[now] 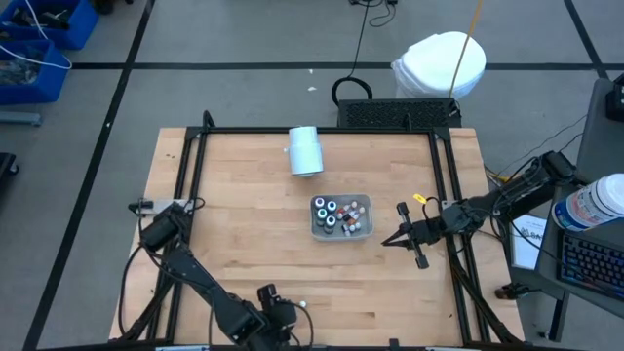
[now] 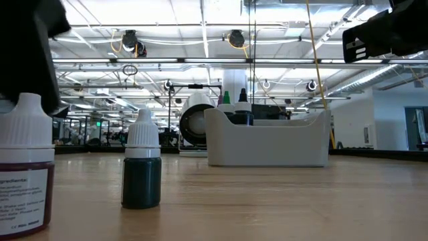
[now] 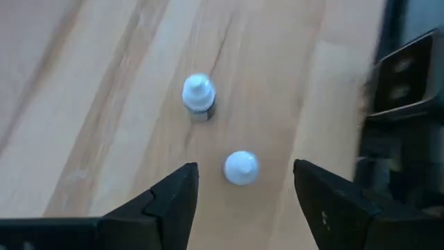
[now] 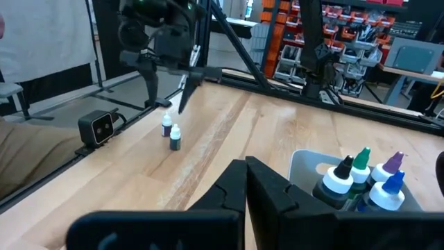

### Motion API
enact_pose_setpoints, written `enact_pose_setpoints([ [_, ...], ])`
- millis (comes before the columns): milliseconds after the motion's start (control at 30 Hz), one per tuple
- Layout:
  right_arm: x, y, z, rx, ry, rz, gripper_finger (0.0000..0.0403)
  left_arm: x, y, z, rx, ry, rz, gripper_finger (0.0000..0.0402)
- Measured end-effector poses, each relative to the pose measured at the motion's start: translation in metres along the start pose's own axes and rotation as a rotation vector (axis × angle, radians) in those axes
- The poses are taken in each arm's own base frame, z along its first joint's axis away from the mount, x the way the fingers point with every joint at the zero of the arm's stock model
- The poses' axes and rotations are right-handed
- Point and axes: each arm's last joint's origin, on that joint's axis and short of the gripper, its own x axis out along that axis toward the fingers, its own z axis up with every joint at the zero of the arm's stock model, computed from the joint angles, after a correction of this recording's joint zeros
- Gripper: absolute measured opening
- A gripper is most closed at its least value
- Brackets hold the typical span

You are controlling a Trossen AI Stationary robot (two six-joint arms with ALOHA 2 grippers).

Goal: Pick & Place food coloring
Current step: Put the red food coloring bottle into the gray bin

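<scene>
On the worktop (image 1: 244, 214) in front of you, the biggest thing is the white cylinder (image 1: 305, 151), lying on its side near the far edge. Nearer the middle sits the grey tray (image 1: 314, 230), which holds most of the food coloring bottles (image 1: 336, 214), four bigger ones standing upright and the small ones jumbled beside them. In the right wrist view you can make out their coloured tips, green, purple and blue among them.

Your left gripper (image 3: 243, 198) is at the near edge of the worktop, well apart from the tray. Its fingers (image 3: 170, 201) are partly open and hold nothing. Two bottles stand upright on the wood just below it. One bottle (image 3: 241, 167) sits between the open fingers, showing only its white cap from above. The other bottle (image 3: 198, 97) stands just beyond it, clear of the fingers. In the low view these two are close to the camera: a dark green one (image 2: 141, 164) and a dark red, labelled one (image 2: 25, 167), near each other but not touching.

Your right gripper (image 1: 402, 240) hovers to the right of the tray, close to it but not touching. Its fingers (image 4: 267, 187) are pressed together and hold nothing.
</scene>
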Motion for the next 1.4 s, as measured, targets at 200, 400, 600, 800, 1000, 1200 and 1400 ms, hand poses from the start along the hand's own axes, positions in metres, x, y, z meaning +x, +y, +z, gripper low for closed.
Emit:
enact_pose_setpoints([
  [200, 0.0000, 0.0000, 0.0000, 0.003, 0.000, 0.000, 0.0000, 0.0074, 0.0037, 0.0032, 0.010, 0.006, -0.024, 0.0241],
  [400, 0.0000, 0.0000, 0.0000, 0.003, 0.000, 0.000, 0.0000, 0.0071, 0.0024, 0.0020, 0.024, 0.033, -0.047, 0.0241],
  [600, 0.0000, 0.0000, 0.0000, 0.002, 0.000, -0.001, 0.0000, 0.0075, 0.0032, 0.0031, 0.022, 0.023, -0.038, 0.0241],
  [800, 0.0000, 0.0000, -0.0001, -0.001, 0.001, -0.001, 0.0000, 0.0074, 0.0032, 0.0029, 0.024, 0.020, -0.036, 0.0241],
  [1000, 0.0000, 0.0000, 0.0000, -0.003, 0.000, -0.001, 0.0000, 0.0074, 0.0032, 0.0030, 0.038, 0.017, -0.034, 0.0241],
  [1200, 0.0000, 0.0000, 0.0000, -0.004, 0.000, -0.001, 0.0000, 0.0074, 0.0033, 0.0030, 0.038, 0.017, -0.034, 0.0221],
  [1400, 0.0000, -0.0001, 0.0001, -0.004, 0.000, -0.002, 0.0000, 0.0075, 0.0034, 0.0032, 0.046, 0.017, -0.034, 0.0167],
])
